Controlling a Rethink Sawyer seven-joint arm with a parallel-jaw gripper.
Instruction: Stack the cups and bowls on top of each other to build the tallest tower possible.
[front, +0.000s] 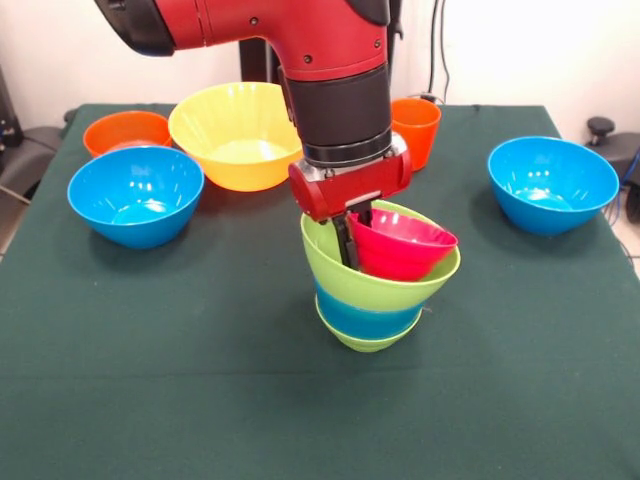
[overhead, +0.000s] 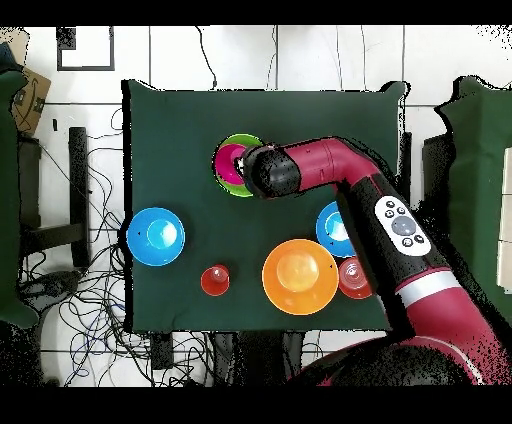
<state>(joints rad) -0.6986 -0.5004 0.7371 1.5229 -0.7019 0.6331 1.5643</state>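
Observation:
The tower (front: 372, 300) stands mid-table: a small green bowl at the bottom, a blue bowl in it, and a lime green bowl (front: 345, 270) tilted on top. Inside the lime bowl sits a red-pink bowl (front: 405, 250), also tilted. My gripper (front: 352, 232) comes straight down and is shut on the left rim of the red-pink bowl, one finger outside the wall. From above, the tower (overhead: 236, 146) and the red-pink bowl (overhead: 229, 160) lie just left of the gripper (overhead: 247, 166). An orange cup (front: 417, 128) stands upright behind the arm.
Loose on the cloth are a large yellow bowl (front: 238, 135), an orange bowl (front: 126, 130), a blue bowl (front: 135, 195) on the left and another blue bowl (front: 552, 183) on the right. The arm (overhead: 340, 165) crosses above the table.

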